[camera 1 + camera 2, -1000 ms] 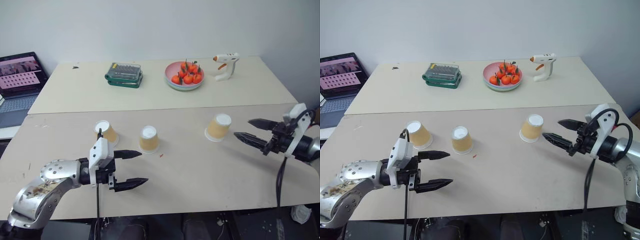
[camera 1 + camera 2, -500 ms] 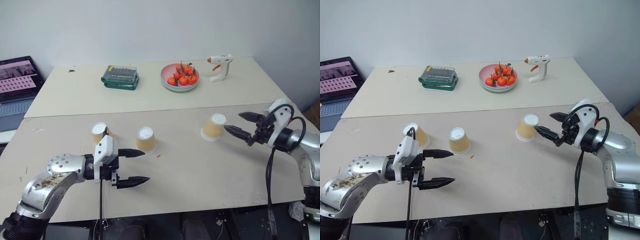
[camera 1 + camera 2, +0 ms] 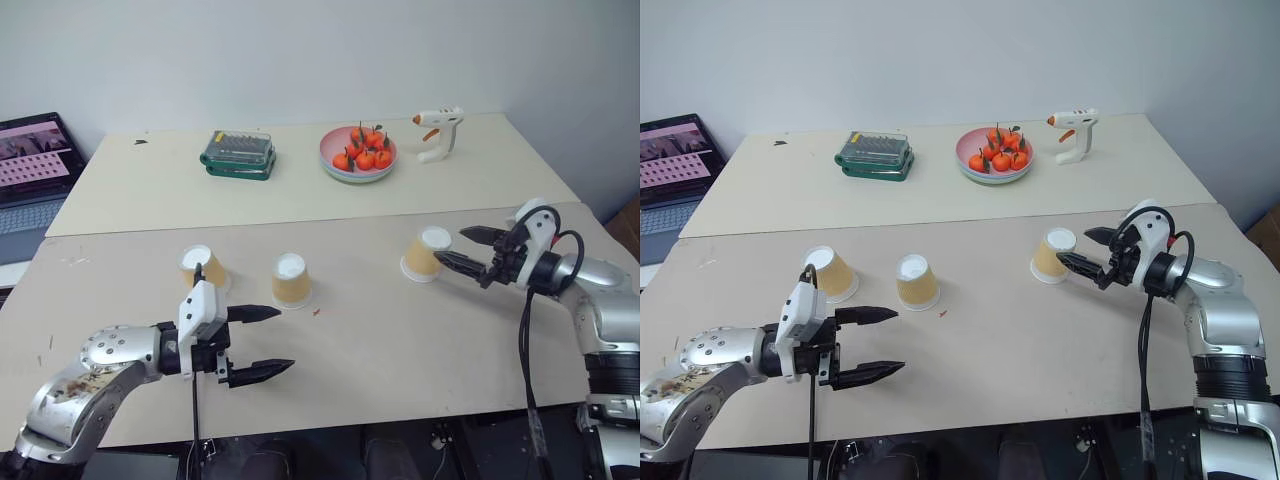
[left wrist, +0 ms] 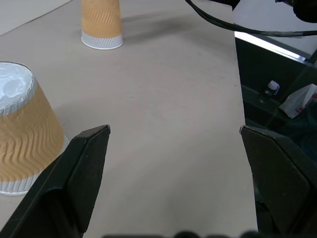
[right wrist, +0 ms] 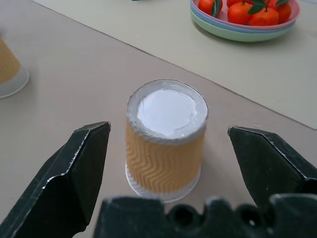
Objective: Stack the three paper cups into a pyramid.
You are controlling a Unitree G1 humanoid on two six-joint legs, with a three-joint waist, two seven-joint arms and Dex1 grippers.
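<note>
Three paper cups [image 3: 291,279], inverted, unstacked

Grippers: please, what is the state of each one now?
Left gripper: open, holding nothing.
Right gripper: open, fingers either side of the right paper cup, not closed on it.

Three paper cups [image 3: 291,280] in a row, bowl [image 3: 358,166] behind

Silver-grey metal arms tipped with black two-fingered grippers.
The left arm [image 3: 95,375] has a rounded, brushed-metal shell with a ring of small screws and brownish scuff marks; a white block sits atop the left gripper [image 3: 263,343], and a thin black cable hangs below. The right gripper [image 3: 1080,250] has tapered black jaws, a white cap, and looping black cables.
</note>
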